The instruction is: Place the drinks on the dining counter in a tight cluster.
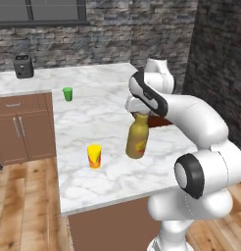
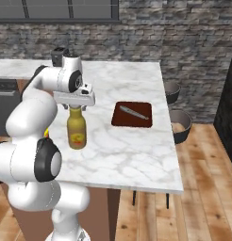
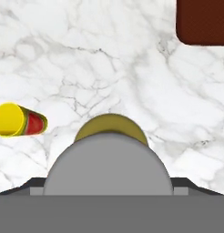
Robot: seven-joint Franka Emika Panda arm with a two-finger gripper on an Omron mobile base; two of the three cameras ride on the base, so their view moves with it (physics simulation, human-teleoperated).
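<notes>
Left base view gives you a green cup (image 1: 67, 93) near the surface's (image 1: 112, 181) far edge; right base view adds a knife (image 2: 134, 112); the tool (image 2: 76, 106) grips the amber bottle (image 2: 76, 130) by its top.

Glossy white arm (image 1: 201, 122), dark joints

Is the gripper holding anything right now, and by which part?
Yes: the gripper is closed on the cap of the amber bottle.
</notes>
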